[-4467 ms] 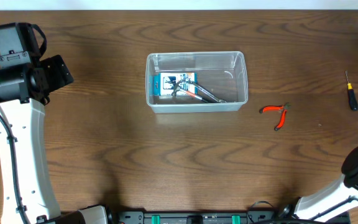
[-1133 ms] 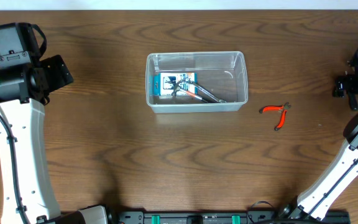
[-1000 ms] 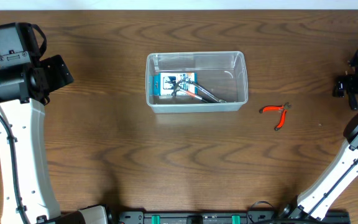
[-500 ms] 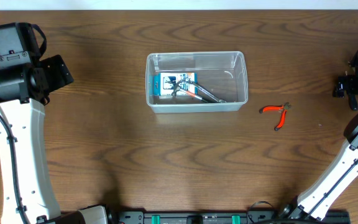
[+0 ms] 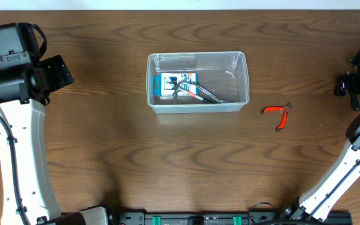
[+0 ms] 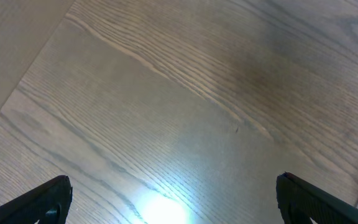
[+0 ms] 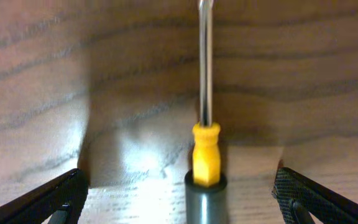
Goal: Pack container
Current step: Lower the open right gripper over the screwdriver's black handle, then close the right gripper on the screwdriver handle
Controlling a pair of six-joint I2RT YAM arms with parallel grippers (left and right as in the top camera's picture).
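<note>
Pickup of the screwdriver (image 7: 206, 155) is in hand: my right pincer (image 7: 179, 198) gapes wide astride its handle, so next I should lower, close, and carry it to the container (image 5: 197, 56).

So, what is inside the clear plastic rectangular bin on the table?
Inside the clear plastic rectangular bin lie a small blue-and-white printed box and a dark metal hand tool lying partly over it. The tool hides part of the box; its kind is unclear.
</note>
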